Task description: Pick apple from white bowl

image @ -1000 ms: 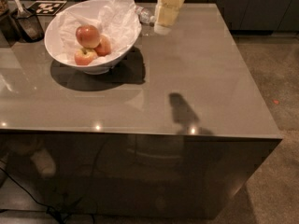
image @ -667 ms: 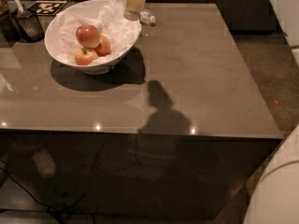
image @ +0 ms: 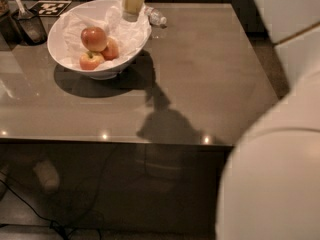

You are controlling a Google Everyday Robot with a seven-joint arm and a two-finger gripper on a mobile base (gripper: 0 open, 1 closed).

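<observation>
The gripper (image: 132,5) hovers over the white bowl's (image: 125,60) far rim; I cannot tell whether it is spread. It should centre left, over the apple (image: 94,38), before descending.

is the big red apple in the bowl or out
In: the apple lies on paper inside the white bowl; the tool hangs over its far rim.

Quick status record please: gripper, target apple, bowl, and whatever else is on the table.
gripper: over the far right rim of the bowl, apart from the apple
apple: largest, red, lying in the bowl, not held
white bowl: far left part of the table, lined with crumpled paper
other fruit: yellow-red apple and orange-red apple, beside the target
nearby: small bottle lying right of the bowl
</observation>
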